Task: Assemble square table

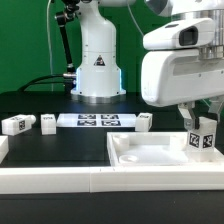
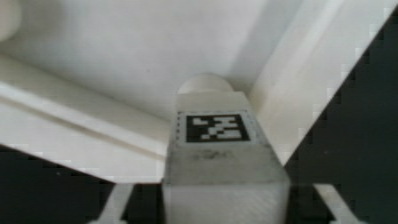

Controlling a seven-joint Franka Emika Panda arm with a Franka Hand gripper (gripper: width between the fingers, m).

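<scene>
The white square tabletop slab (image 1: pixel 150 152) lies at the exterior view's right, with its recessed side up. One tagged white leg (image 1: pixel 203 140) stands upright at its right corner. My gripper (image 1: pixel 203 128) hangs over that leg, straddling it. In the wrist view the leg (image 2: pixel 217 128) runs between the two fingers (image 2: pixel 121 200) toward the slab's raised rim (image 2: pixel 311 80). The jaws are partly closed and grip the leg. Three more legs lie on the black table: two at the left (image 1: pixel 15 124) (image 1: pixel 47 122) and one by the slab (image 1: pixel 144 121).
The marker board (image 1: pixel 97 121) lies flat in front of the robot base (image 1: pixel 97 70). A long white rail (image 1: pixel 90 180) runs along the front edge. Cables trail at the back left.
</scene>
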